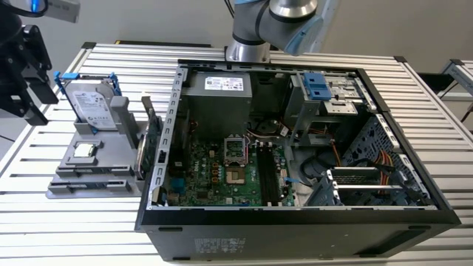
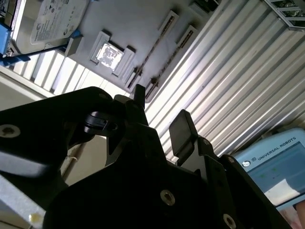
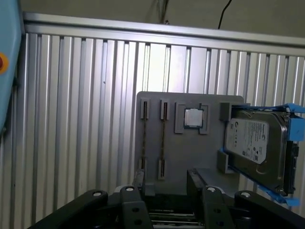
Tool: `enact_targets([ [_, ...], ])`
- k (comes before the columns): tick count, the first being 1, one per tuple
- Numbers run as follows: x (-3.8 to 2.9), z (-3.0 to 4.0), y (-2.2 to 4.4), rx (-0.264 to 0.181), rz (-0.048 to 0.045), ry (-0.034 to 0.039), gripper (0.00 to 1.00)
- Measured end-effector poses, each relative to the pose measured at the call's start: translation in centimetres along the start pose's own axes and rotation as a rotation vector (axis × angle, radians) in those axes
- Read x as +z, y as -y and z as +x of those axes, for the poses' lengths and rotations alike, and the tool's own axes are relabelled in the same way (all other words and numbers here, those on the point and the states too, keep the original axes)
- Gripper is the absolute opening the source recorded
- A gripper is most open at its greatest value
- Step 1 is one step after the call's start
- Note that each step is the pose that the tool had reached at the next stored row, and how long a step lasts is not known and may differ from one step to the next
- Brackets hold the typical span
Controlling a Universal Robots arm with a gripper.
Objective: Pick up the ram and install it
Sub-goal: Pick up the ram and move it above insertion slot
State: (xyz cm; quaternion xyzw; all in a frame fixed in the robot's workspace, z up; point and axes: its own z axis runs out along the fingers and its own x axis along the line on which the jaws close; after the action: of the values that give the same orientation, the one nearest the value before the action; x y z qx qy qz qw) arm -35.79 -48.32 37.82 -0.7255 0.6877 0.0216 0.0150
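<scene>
1. Gripper (image 3: 167, 185) is hovering over gray holder (image 3: 190, 152), pointing at its slotted end.
2. Fingers (image 3: 196, 183) are standing apart w/ nothing between them.
3. Ram (image 3: 163, 138) is sitting edge-on in a holder slot, only its thin edge showing. It's just beyond the fingertips, near processor chip (image 3: 192, 117), untouched.

The ram (image 3: 163, 138) stands on edge, a thin dark strip slotted in the gray holder (image 3: 190, 152).

The end effector (image 3: 167, 187) holds its two black fingers (image 2: 182, 131) spread apart in both wrist views. The arm (image 1: 288, 16), silver with blue caps, stands upright in the exterior view.
</scene>
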Motion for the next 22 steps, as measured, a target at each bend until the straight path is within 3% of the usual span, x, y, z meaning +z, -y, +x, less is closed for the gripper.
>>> enact_targets([
  [22, 0.98, 0.05, 0.01, 0.001, 0.0004, 0.0000, 1.00],
])
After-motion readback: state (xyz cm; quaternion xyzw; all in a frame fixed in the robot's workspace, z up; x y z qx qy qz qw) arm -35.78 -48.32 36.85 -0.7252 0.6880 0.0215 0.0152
